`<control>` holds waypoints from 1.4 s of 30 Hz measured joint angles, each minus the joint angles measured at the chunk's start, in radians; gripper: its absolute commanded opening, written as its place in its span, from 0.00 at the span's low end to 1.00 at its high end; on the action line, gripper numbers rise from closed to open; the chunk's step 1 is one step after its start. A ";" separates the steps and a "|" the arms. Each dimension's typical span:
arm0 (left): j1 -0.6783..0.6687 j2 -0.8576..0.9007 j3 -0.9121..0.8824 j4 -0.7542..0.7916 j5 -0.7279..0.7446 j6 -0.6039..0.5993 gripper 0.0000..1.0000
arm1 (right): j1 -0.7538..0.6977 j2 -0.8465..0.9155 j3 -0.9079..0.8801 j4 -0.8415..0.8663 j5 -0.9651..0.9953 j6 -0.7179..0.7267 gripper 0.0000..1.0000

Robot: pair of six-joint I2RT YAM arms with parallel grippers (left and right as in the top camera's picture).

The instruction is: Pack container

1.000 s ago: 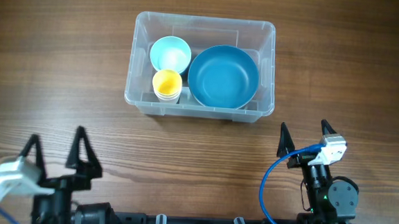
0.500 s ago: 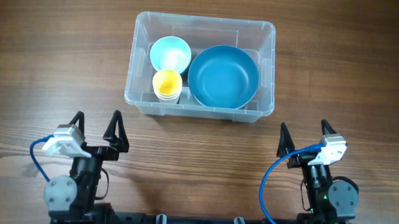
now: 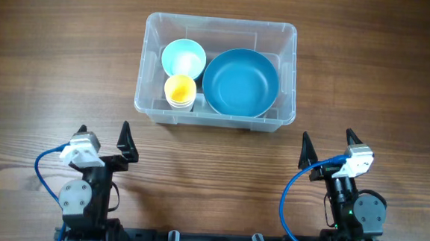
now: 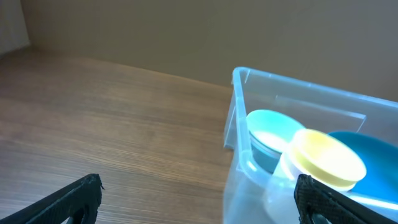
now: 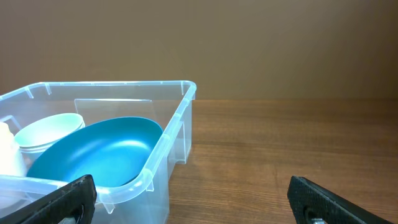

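Clear plastic, rounded at the corners, the container (image 3: pixel 221 20) sits on the wooden counter (image 3: pixel 54 66) toward the far side and roughly centred between the two arms. Its long axis runs left to right, parallel to the edge where the arms are mounted.

Three dishes lie inside it. A large blue bowl (image 3: pixel 240 82) fills the right half. A pale blue cup (image 3: pixel 183 58) sits in the far left corner, and a yellow cup (image 3: pixel 179 89) stands just in front of it, near the front wall.

The left tool (image 3: pixel 104 135) is low at the near edge with its fingers spread wide and nothing between them. The right tool (image 3: pixel 326 142) is likewise wide open and empty.

The bin lies forward of both tools and inward of each. The left wrist view shows it ahead and to the right, and the right wrist view shows it ahead and to the left. Each tool stands just outside its own end of the bin, so neither arm is clearly nearer to the bin as a whole. The two cups are on the left arm's side and the blue bowl is on the right arm's side.

Since every dish in sight is already inside, the packing looks close to finished. Any further reach would go forward and toward the middle.
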 measured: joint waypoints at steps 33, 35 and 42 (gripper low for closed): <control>-0.033 0.000 -0.021 0.000 0.001 0.154 1.00 | 0.000 0.000 0.000 0.000 0.000 0.000 1.00; -0.033 0.000 -0.021 0.000 0.001 0.154 1.00 | 0.000 0.000 0.000 0.000 0.000 0.000 1.00; -0.033 0.000 -0.021 0.000 0.001 0.154 1.00 | 0.000 0.000 0.000 0.000 0.000 0.000 1.00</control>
